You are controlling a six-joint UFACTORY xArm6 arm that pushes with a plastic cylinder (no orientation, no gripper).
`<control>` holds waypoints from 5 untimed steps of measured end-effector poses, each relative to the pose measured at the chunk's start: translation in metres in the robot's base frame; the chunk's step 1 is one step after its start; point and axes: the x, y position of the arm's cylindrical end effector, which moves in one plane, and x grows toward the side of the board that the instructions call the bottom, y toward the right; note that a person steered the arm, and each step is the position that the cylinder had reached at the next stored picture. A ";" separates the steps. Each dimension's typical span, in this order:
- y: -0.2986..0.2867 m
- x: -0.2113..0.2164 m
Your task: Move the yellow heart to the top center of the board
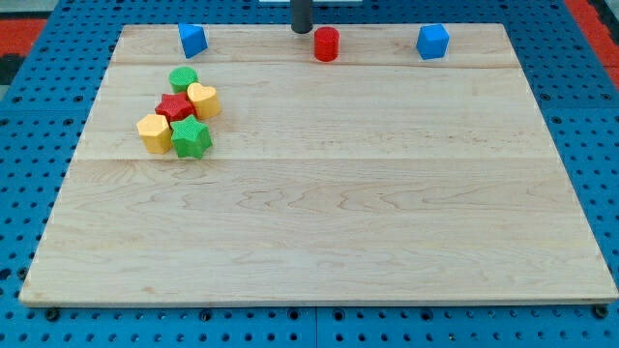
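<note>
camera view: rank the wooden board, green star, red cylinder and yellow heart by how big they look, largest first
1. wooden board, by far the largest.
2. green star, slightly larger than the rest, though it sits nearer the view's bottom.
3. yellow heart and red cylinder: too alike to rank.

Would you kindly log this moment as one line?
my tip: top center, left of red cylinder | yellow heart: untouched, in left cluster against red star | move: not begun

— What kind of place is this?
— A robot lab. A pale wooden board (319,213) lies on a blue table full of little holes (19,135), and a dark rod (302,14) hangs at the top middle.
</note>
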 end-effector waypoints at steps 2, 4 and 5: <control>0.012 0.063; -0.107 0.114; -0.152 0.135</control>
